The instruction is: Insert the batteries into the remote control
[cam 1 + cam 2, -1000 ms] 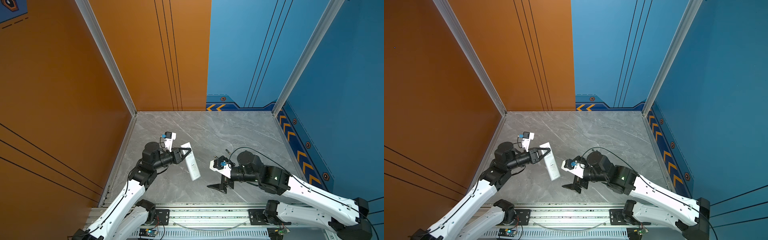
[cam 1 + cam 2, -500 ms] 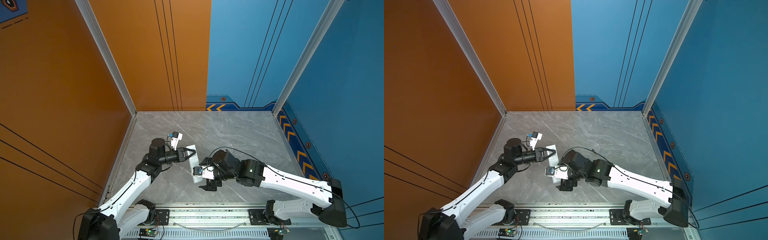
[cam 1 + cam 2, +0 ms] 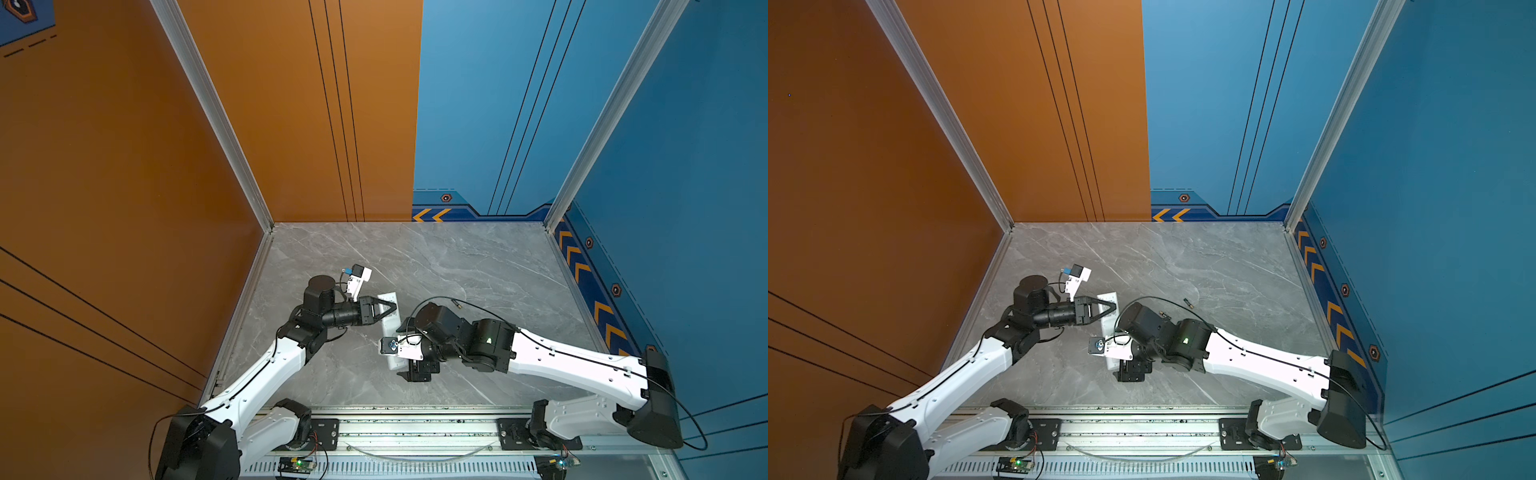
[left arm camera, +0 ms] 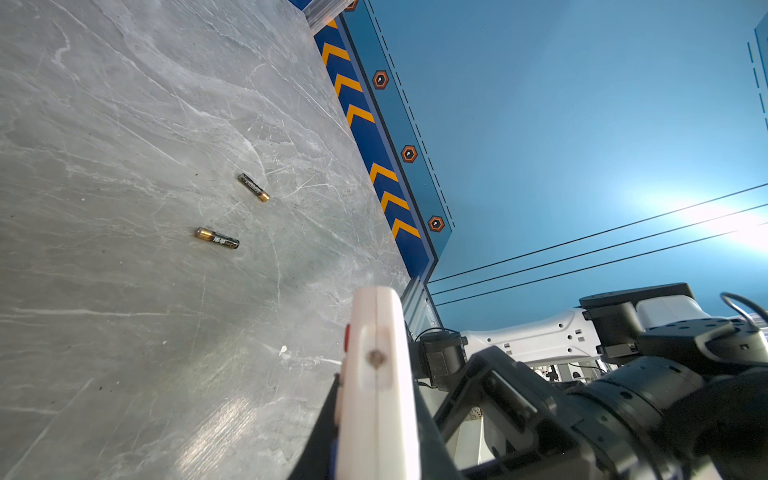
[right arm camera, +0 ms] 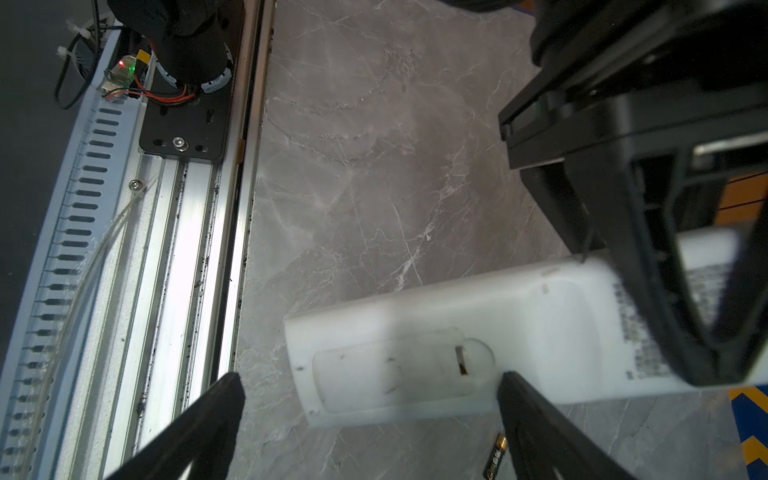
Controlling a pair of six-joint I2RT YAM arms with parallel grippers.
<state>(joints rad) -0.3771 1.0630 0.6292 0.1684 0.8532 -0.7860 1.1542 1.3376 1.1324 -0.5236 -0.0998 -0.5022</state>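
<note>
The white remote control point(image 3: 387, 297) point(image 3: 1108, 300) hangs above the marble floor with my left gripper point(image 3: 392, 308) point(image 3: 1113, 308) shut on its upper half. In the left wrist view the remote control point(image 4: 376, 374) stands edge-on between the left gripper point(image 4: 376, 436) jaws. My right gripper point(image 3: 414, 373) point(image 3: 1131, 372) is open beside the remote's lower end. In the right wrist view the remote's plain back point(image 5: 457, 328) faces me with its battery cover point(image 5: 395, 374) in place, and the right gripper point(image 5: 370, 384) straddles that end without touching. Two batteries point(image 4: 254, 187) point(image 4: 217, 238) lie on the floor; one battery point(image 5: 496, 457) shows under the remote.
The grey marble floor point(image 3: 478, 266) is walled by orange panels on the left and blue panels at the back and right. An aluminium rail point(image 3: 415, 428) with both arm bases runs along the front edge. A battery point(image 3: 1188, 302) lies right of the right arm's wrist.
My right arm has swung left and brought its open gripper up to the remote's lower end. The left arm has reached rightward and turned the remote while holding it.
</note>
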